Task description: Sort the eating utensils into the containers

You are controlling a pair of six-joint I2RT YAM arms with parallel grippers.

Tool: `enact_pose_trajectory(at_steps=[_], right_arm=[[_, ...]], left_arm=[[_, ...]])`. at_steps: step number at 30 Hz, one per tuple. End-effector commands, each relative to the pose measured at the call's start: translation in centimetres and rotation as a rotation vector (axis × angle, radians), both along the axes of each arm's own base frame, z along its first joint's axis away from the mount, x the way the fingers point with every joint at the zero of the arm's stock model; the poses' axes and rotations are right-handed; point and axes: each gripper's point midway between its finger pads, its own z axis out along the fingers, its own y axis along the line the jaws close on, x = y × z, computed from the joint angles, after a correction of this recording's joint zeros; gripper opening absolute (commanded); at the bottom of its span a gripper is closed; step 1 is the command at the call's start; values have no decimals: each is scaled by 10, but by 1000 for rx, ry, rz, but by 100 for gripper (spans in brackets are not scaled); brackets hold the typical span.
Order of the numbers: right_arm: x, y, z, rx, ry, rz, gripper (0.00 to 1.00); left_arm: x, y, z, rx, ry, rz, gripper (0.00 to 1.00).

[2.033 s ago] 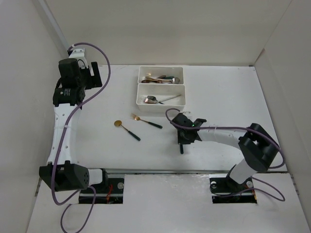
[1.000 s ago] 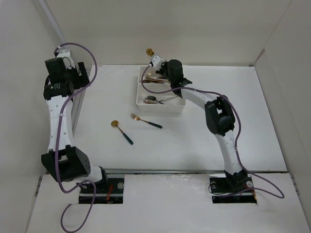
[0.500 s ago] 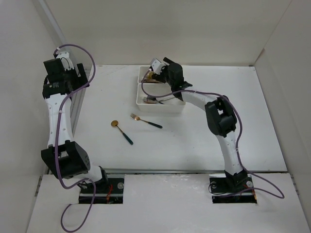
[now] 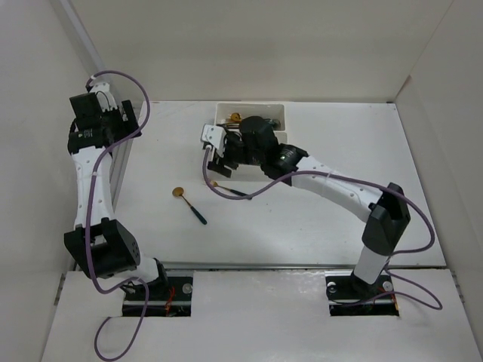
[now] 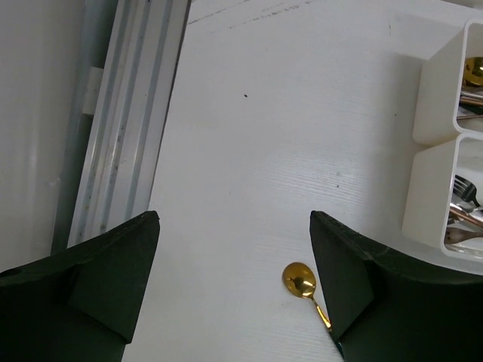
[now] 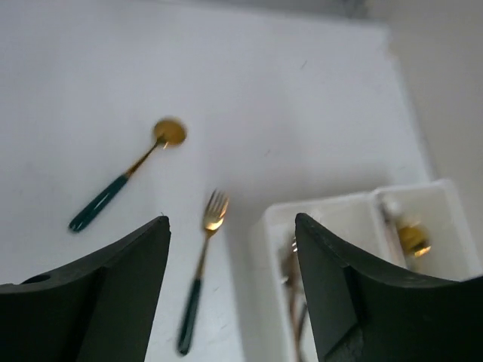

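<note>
Now a gold spoon (image 4: 192, 207) with a dark green handle lies loose on the white table (image 4: 317, 219), near the middle left. Just to its right lies a gold fork (image 6: 200, 279) with a dark green handle too. The two do not touch.

At the far middle of the table, the far tray (image 5: 441, 90) and the near tray (image 5: 430, 192) sit side by side, both white. The far tray has a gold spoon head (image 5: 474, 72) and some other pieces in it. The near tray has forks (image 5: 462, 188) in it. From the top, the right arm (image 4: 332, 185) hides most of this tray.

The right tool (image 4: 215, 151) hangs over the left end of the near tray, close to the loose fork. Its two fingers are spread wide, and nothing is between them.

The left tool (image 5: 234, 226) is up at the far left side of the table, well apart from the trays. Its fingers are spread wide too, and it holds nothing.
</note>
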Motion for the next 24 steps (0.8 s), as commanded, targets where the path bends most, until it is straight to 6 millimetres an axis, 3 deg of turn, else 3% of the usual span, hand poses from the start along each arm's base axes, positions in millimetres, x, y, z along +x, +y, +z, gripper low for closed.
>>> enact_pose_trajectory(at_steps=[1,2,6,12,20,24], right_arm=[[-38,-24,-128,-244,432,10,71],[-39,-30,-151,-297,484,-24,66],[-34,-43,-197,-393,539,-110,61],[-4,-51,-209,-354,486,-285,60],[1,-59,-244,-424,521,-353,60],[5,-58,-237,-399,510,-379,60]], left_arm=[[-5,-7,22,-10,-82,-21,79],[-7,-10,22,-22,-84,-24,79],[-10,-10,23,-21,-87,-24,79],[-15,-12,34,-13,-115,-24,79],[-16,-12,32,-7,-106,-29,79],[-17,-8,32,-7,-106,-20,79]])
